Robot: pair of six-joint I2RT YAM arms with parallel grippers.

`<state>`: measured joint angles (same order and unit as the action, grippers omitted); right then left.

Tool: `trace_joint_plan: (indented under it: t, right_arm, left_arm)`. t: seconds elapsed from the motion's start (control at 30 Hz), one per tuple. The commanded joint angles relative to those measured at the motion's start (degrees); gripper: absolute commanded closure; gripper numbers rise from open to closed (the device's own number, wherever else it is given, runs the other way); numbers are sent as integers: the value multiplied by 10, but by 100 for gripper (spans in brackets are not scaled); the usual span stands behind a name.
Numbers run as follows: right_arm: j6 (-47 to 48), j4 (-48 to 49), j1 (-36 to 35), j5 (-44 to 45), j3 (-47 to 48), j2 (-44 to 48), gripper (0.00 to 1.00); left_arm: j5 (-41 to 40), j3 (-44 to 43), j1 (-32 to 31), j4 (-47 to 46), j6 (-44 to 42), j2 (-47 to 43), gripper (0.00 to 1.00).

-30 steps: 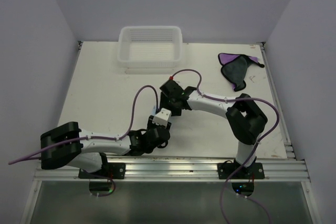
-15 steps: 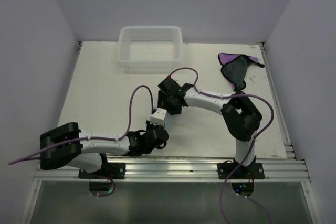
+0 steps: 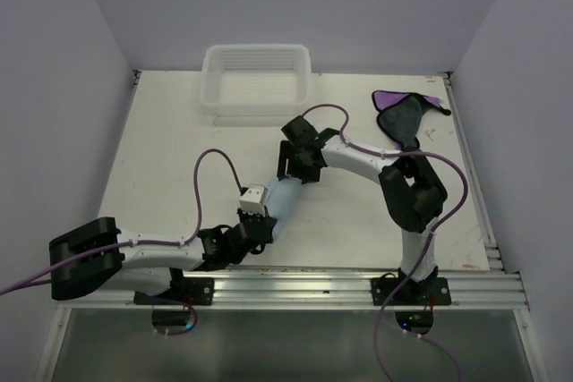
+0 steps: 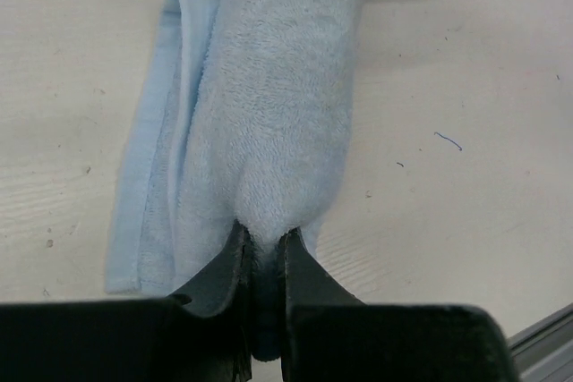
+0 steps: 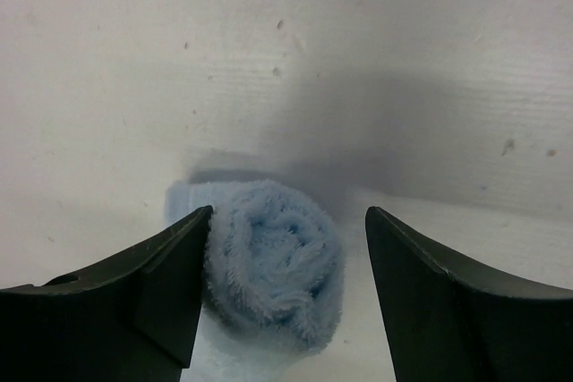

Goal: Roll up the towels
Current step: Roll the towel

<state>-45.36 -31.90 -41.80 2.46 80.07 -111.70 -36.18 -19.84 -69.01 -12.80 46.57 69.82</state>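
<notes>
Where the two arms met, mid-table: a light blue towel (image 3: pixel 283 198) lay rolled into a soft tube on the white table (image 3: pixel 170 158), with a flat loose flap spread out beside the roll.
Left gripper (image 4: pixel 264 243): clamped tight on one end of the roll, its two dark fingers pinching a tuft of terry cloth between them.
Right gripper (image 5: pixel 288 214): jaws wide apart, straddling the opposite end of the roll, whose spiral showed between them; one finger was just beside the cloth and the other stood clear of it.
Purple towel (image 3: pixel 403 118): lay crumpled and unrolled near the far right corner of the table, dark grey side mostly up, its near tip right by the right arm's elbow.
White basket (image 3: pixel 257 105): sat at the far edge of the table, near its middle, beyond the blue roll.
</notes>
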Motion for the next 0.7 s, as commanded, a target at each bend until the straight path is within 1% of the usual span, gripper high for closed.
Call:
trace_joint_plan:
  t: [0.0, 0.17, 0.2, 0.23, 0.33, 0.43, 0.5, 0.57, 0.6, 0.67]
  right_arm:
    - [25, -15, 35, 35, 33, -3, 27]
    - [47, -6, 53, 35, 27, 35, 21]
    - [50, -3, 53, 36, 22, 45, 21]
    - [54, 0, 54, 40, 18, 55, 21]
    - [60, 17, 53, 41, -11, 97, 20]
    - [49, 49, 53, 35, -57, 141, 18]
    - [37, 97, 54, 18, -103, 179, 15]
    - [22, 133, 53, 2, -150, 205, 15]
    - [18, 171, 53, -16, -163, 224, 15]
    - [5, 199, 47, -22, -195, 236, 15]
  left_arm:
    - [52, 32, 10, 20, 39, 1, 100]
    - [86, 50, 41, 10, 40, -35, 100]
    - [106, 59, 48, 7, 38, -40, 100]
    - [116, 61, 67, 5, 35, -44, 100]
    - [136, 67, 94, 0, 28, -46, 100]
    - [152, 78, 105, -11, 39, -54, 100]
    - [160, 91, 107, -24, 55, -66, 100]
    - [160, 99, 107, -25, 76, -80, 100]
    - [160, 105, 108, -24, 82, -86, 100]
    - [155, 112, 109, -21, 97, -103, 100]
